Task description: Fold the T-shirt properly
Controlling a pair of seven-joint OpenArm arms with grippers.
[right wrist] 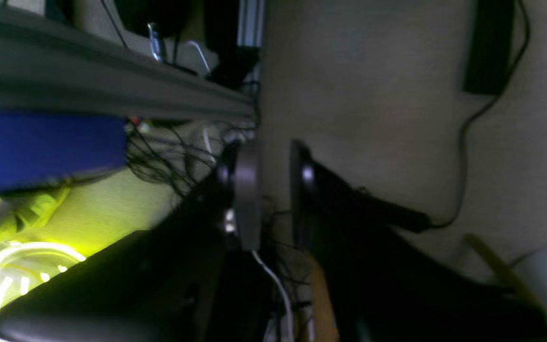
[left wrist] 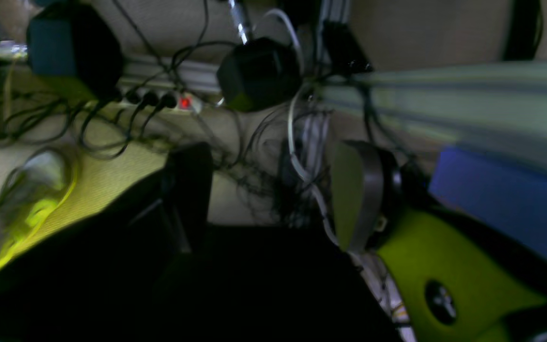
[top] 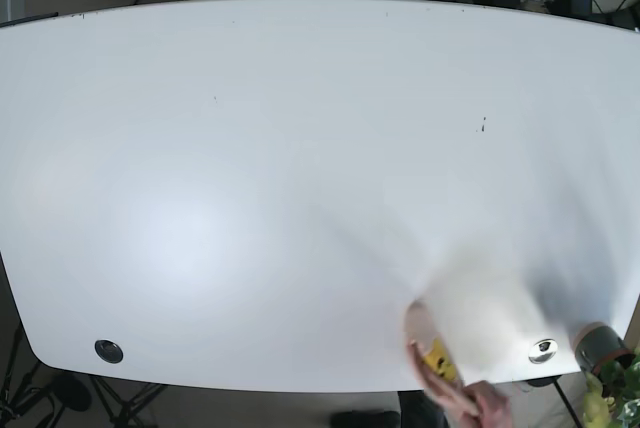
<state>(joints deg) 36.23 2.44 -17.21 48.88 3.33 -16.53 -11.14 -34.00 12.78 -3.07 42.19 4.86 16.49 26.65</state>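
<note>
Both sets of jaws are off the worktop [top: 250,148] and hold nothing. The left jaws stand wide apart; the right jaws stand narrow, with a slim gap between them.

T-shirt location: not confirmed. A pale blurred shape [top: 490,313] lies at the worktop's near edge, beside a person's hand [top: 478,403]. It may be the garment, but the blur prevents identification. It does not appear in either wrist view.

Hazards, as judged:
- Cable snag. A cable tangle [left wrist: 254,156] sits directly beyond the left jaws, and a power strip [left wrist: 178,101] lies beyond and to their left. A forward sweep could catch a lead.
- Collision. A blue block [left wrist: 506,204] sits close to the right of the left jaws.
- Contact with the hand, should either arm approach the worktop while the hand is there.

Neither arm appears in the base view.
</note>
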